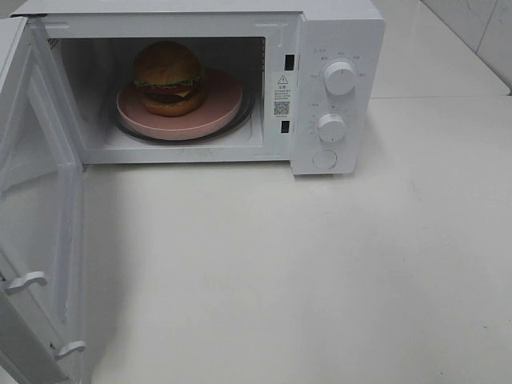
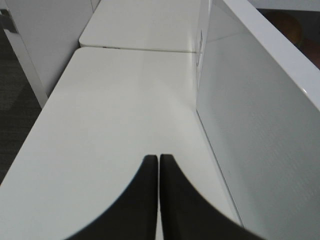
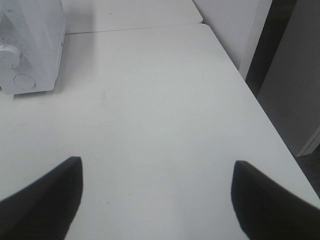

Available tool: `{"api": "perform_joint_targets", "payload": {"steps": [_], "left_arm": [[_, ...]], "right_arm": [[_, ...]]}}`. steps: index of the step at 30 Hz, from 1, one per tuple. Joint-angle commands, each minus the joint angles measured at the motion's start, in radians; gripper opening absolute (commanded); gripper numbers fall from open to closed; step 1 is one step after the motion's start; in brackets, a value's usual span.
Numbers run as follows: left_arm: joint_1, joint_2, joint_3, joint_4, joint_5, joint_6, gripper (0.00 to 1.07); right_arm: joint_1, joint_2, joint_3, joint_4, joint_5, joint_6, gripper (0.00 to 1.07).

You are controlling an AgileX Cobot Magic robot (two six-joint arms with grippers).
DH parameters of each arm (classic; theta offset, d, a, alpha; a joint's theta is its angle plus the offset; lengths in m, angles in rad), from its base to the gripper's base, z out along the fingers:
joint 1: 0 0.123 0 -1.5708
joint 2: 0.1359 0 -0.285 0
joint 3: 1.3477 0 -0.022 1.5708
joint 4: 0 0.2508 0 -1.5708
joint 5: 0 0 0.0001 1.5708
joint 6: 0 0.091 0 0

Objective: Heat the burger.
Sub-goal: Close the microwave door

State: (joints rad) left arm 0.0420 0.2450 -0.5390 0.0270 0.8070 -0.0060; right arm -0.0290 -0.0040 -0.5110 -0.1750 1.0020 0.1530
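I see the burger (image 1: 168,78) sitting on a round pink plate (image 1: 220,108) inside the white microwave (image 1: 336,32), which stands at the far side of the table (image 1: 280,264). The plate rests on the glass turntable (image 1: 124,130). The microwave door (image 1: 40,224) hangs wide open at the near left. The panel on the right carries 2 dials, an upper knob (image 1: 340,78) and a lower knob (image 1: 331,126). My left gripper (image 2: 158,159) is clenched on nothing, above the table beside the door. My right gripper (image 3: 157,162) is spread apart and empty over the table.
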Motion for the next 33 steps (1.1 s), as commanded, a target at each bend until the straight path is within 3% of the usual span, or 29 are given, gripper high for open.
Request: {"api": "perform_joint_targets", "payload": {"steps": [1,9,20,26,29,30,33], "left_arm": [[0.004,0.039,-0.006,0.02,-0.092,-0.006,0.0],[0.004,0.161,0.073,0.082,-0.35,-0.006,0.0],[0.004,0.351,0.291,0.074,-0.846,-0.006,0.0],[0.004,0.451,0.324,0.075,-1.018,-0.006,0.0],[0.004,0.511,0.324,0.075,-1.086,-0.019,0.0],[0.004,0.557,0.324,0.082,-1.14,-0.062,0.0],[0.004,0.622,0.324,0.129,-1.217,-0.114,0.0]], "right_arm": [[-0.007,-0.024,0.0,0.001,-0.005,-0.007,0.76],[-0.007,-0.024,0.0,0.001,-0.005,-0.007,0.76],[-0.007,-0.024,0.0,0.001,-0.005,-0.007,0.76],[-0.007,-0.024,0.0,0.001,-0.005,-0.007,0.76],[-0.007,-0.024,0.0,0.001,-0.005,-0.007,0.76],[-0.007,-0.024,0.0,0.001,-0.005,-0.007,0.76],[-0.007,-0.024,0.0,0.001,-0.005,-0.007,0.76]]}}
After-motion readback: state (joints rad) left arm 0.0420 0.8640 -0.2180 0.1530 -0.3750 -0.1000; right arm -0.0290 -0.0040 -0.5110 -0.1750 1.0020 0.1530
